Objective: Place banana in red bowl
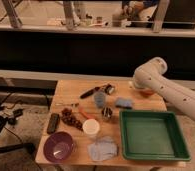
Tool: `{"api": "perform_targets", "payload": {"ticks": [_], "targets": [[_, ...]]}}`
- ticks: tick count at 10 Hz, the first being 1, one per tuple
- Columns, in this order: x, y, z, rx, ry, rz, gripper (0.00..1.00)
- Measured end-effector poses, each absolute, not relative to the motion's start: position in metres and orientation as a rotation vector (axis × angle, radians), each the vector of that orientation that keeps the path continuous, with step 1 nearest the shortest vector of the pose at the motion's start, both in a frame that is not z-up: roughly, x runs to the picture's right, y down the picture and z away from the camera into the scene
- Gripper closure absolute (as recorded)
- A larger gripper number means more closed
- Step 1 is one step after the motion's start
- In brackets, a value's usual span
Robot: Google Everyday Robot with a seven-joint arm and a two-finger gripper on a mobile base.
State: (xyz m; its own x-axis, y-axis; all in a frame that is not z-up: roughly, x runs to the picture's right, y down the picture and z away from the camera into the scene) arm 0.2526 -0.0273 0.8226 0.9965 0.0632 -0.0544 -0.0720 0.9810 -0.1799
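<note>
My white arm (163, 87) reaches in from the right over the table's far right corner. Its bulky joint hides the gripper, so I cannot see the gripper or most of what it holds. A sliver of the orange-red bowl (147, 93) shows just below that joint, at the table's back right. Only the banana's pale tip is visible, just left of the joint; the rest is hidden behind the arm.
A green tray (152, 152) stands at the front right. On the wooden table (71, 90) are a dark-handled tool (92, 92), a grey-blue cup (99, 98), a blue sponge (123, 103), a metal cup (107, 113), a white cup (91, 128), a purple bowl (58, 146), a cloth (102, 148) and a black remote (53, 123).
</note>
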Motion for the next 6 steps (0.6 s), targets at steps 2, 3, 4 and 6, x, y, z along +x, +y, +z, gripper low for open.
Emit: {"api": "perform_targets", "payload": {"ticks": [2,3,4,6], "targets": [[0.274,-0.035,0.829,-0.177,0.072,0.077,0.95],[0.282,-0.039,0.833,-0.178,0.08,0.077,0.95],[0.299,-0.044,0.84,-0.18,0.092,0.084,0.95],[0.327,-0.045,0.85,-0.189,0.113,0.102,0.95]]}}
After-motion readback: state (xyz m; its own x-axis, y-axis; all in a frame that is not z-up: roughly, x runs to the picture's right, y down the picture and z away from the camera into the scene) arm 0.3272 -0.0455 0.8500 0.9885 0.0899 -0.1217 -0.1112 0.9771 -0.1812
